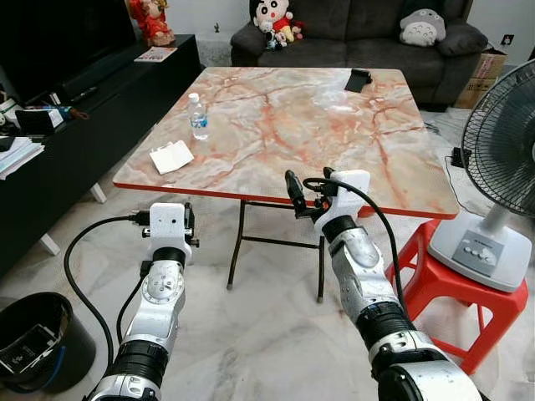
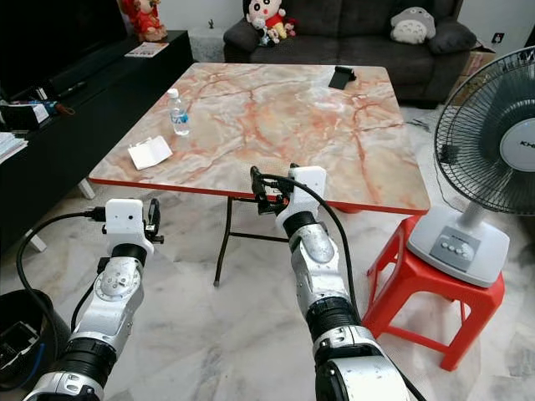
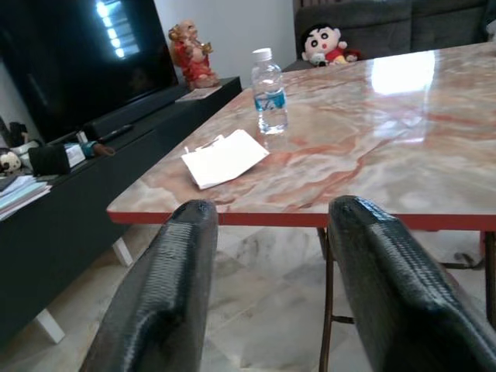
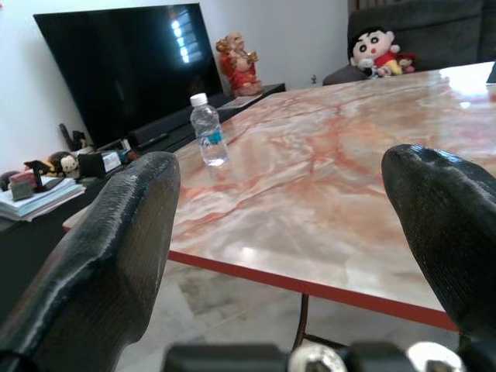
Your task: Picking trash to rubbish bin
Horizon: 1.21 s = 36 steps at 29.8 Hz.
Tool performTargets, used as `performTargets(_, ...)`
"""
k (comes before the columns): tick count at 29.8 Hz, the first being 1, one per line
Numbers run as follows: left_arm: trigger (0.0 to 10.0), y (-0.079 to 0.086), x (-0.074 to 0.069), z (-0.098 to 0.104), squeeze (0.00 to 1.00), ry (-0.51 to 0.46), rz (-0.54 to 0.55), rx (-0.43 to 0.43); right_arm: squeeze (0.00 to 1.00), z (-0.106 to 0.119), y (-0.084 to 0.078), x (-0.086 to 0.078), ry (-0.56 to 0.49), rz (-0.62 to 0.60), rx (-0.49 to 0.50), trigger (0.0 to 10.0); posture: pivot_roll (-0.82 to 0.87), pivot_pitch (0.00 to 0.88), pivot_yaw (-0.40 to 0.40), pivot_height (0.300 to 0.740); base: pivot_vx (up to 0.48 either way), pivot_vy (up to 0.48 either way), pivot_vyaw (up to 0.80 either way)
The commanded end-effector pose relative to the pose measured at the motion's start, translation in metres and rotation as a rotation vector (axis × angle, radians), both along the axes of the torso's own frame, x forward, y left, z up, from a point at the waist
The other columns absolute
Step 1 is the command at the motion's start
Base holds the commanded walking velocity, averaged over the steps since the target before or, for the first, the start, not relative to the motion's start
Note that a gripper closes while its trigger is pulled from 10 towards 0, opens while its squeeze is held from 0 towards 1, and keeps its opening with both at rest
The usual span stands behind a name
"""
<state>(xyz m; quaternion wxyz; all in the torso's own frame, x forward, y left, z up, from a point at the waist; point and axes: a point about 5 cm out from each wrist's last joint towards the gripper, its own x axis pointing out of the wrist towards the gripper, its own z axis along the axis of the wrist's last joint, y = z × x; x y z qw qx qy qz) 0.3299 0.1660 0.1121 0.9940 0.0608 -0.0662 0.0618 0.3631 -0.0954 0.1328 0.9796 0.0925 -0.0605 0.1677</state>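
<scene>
One capped water bottle (image 1: 197, 116) stands near folded paper (image 1: 171, 156).

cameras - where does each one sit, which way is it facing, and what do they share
Head, both eyes: forward and down over both silver arms at the marble table.
Left wrist: higher than the table's edge, looking along the left gripper, its fingers open, toward the paper.
Right wrist: near the table's edge, looking along the right gripper, its fingers open, across the top.
Shared: the water bottle shows in all four.
</scene>
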Motion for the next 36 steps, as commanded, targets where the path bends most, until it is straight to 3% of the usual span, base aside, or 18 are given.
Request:
performTargets(1, 10.0, 0.005, 0.000, 0.004, 1.00, -0.020, 0.021, 0.000, 1.00, 0.002, 0.004, 0.001, -0.008, 0.010, -0.001, 10.0, 0.06, 0.000, 0.005, 0.740, 0.000, 0.000, 0.00)
performTargets(21, 10.0, 0.005, 0.003, 0.010, 1.00, -0.042, 0.024, -0.001, 1.00, 0.004, 0.008, 0.005, -0.001, 0.011, -0.004, 10.0, 0.07, 0.000, 0.003, 0.740, 0.000, 0.000, 0.00)
performTargets(24, 10.0, 0.006, 0.002, 0.009, 1.00, -0.039, 0.026, 0.012, 1.00, 0.002, 0.011, 0.004, 0.002, 0.017, -0.044, 10.0, 0.08, 0.000, 0.001, 0.740, 0.000, 0.000, 0.00)
performTargets(25, 10.0, 0.007, 0.001, 0.009, 0.00, -0.039, 0.030, 0.012, 0.00, 0.001, 0.013, 0.003, -0.001, 0.034, -0.066, 10.0, 0.08, 0.000, 0.003, 0.740, 0.000, 0.000, 0.00)
performTargets(31, 10.0, 0.011, -0.001, 0.008, 0.00, -0.039, 0.047, 0.012, 0.00, 0.000, 0.018, 0.001, -0.021, 0.065, -0.129, 10.0, 0.08, 0.000, -0.001, 0.740, 0.149, 0.000, 0.39)
performTargets(36, 10.0, 0.011, -0.003, 0.006, 0.00, -0.038, 0.055, 0.004, 0.00, -0.003, 0.017, 0.000, -0.003, 0.065, -0.085, 10.0, 0.08, 0.000, -0.001, 0.740, 0.332, 0.000, 0.15)
